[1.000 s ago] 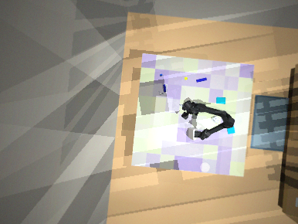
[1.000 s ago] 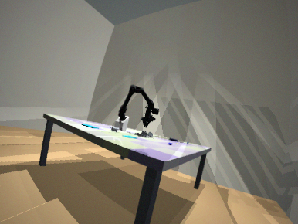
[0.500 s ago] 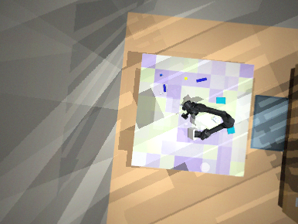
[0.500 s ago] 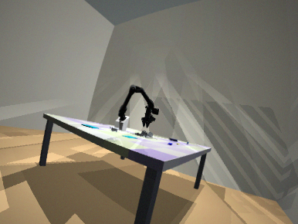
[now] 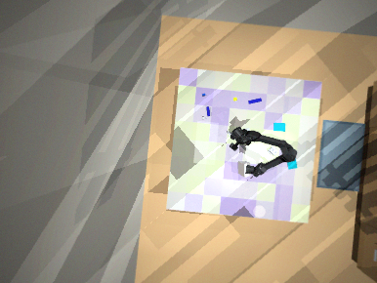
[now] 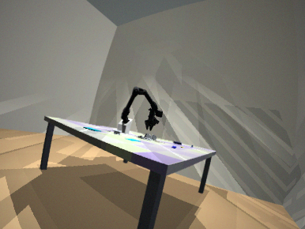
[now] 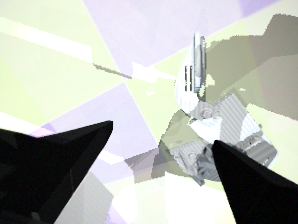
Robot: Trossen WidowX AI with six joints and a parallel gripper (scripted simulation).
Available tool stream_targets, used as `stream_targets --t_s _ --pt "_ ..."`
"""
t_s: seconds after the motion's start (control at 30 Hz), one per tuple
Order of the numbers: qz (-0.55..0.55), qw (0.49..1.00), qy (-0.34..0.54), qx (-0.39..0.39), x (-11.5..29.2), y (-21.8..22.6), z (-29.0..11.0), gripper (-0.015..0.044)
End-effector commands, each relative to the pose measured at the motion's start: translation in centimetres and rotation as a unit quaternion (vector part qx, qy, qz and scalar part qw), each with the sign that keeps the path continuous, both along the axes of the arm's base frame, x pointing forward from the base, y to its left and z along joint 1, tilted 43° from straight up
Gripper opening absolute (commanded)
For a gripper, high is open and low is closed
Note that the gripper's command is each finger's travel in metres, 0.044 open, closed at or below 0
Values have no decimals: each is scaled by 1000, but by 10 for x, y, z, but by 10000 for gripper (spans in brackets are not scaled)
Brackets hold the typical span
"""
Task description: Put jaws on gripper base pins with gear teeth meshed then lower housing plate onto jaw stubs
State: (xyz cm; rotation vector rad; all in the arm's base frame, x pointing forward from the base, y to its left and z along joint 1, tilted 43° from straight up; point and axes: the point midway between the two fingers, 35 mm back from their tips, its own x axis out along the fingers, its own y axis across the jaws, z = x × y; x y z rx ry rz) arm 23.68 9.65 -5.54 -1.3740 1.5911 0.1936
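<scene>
Gripper base (image 7: 235,117) off-centre beneath the spread, unladen hand (image 5: 231,140) (image 6: 149,128) (image 7: 161,134); centre above one jaw before descending.

From my seat I see plain grey walls (image 6: 221,47) meeting in a corner, and an orange-tan floor (image 5: 195,249) (image 6: 79,189). The table (image 5: 188,200) (image 6: 167,167) has a lilac and pale-green checked top and dark legs. A blue-grey panel (image 5: 339,146) lies beside it. Slanting bands of light and shadow cross everything.
</scene>
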Motion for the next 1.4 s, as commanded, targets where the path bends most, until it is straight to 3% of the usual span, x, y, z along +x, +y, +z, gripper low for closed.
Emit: stream_targets --t_s 0.0,0.07,0.63,1.27,1.37 --pt "0 1000 0 0 0 0 0 440" --pt "0 1000 0 0 0 0 0 440" --pt "0 1000 0 0 0 0 0 0" --pt "0 1000 0 0 0 0 0 0" --pt "0 1000 0 0 0 0 0 79"
